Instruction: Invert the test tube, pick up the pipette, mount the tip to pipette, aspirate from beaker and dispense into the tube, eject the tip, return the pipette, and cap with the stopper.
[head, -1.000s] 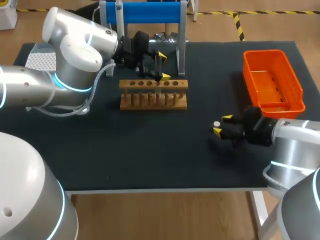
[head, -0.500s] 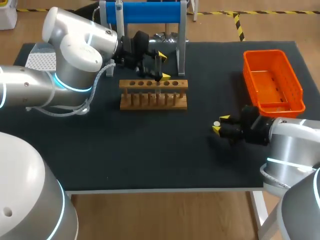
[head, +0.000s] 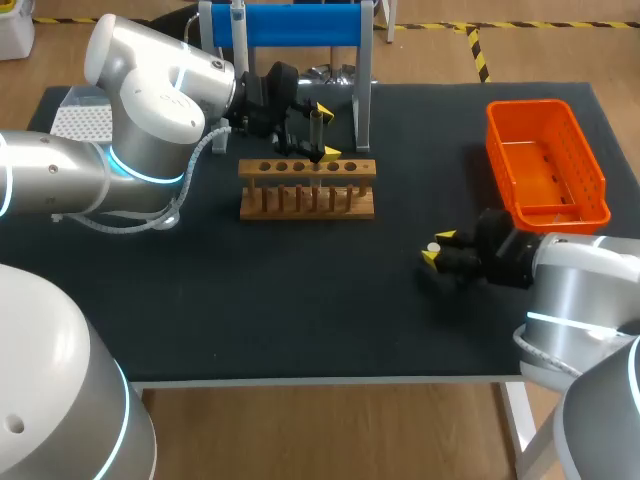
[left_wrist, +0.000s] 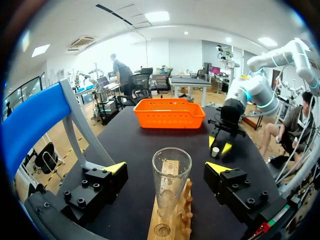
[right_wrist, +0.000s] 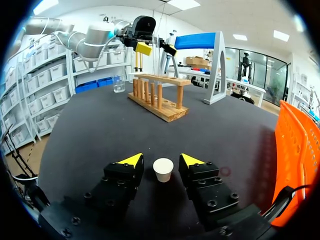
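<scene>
A clear glass test tube (left_wrist: 171, 182) stands mouth up in the wooden rack (left_wrist: 172, 220), between the spread fingers of my left gripper (left_wrist: 166, 168), which is open and not touching it. In the head view that gripper (head: 326, 131) hangs over the rack's (head: 307, 190) back row. A small white stopper (right_wrist: 163, 169) sits on the black mat between the fingers of my right gripper (right_wrist: 162, 160). A narrow gap shows on each side of it, so this gripper is open. The head view has the stopper (head: 433, 246) at the right gripper's (head: 436, 250) tips.
An orange basket (head: 548, 160) stands at the right rear, close behind my right arm. A blue-topped stand (head: 300, 25) rises behind the rack. A perforated tip box (head: 80, 120) lies at the far left, and a small beaker (right_wrist: 118, 83) stands past the rack.
My right gripper has slid a little to the left around the stopper and its fingers have drawn closer together. The left arm and the tube have not moved.
</scene>
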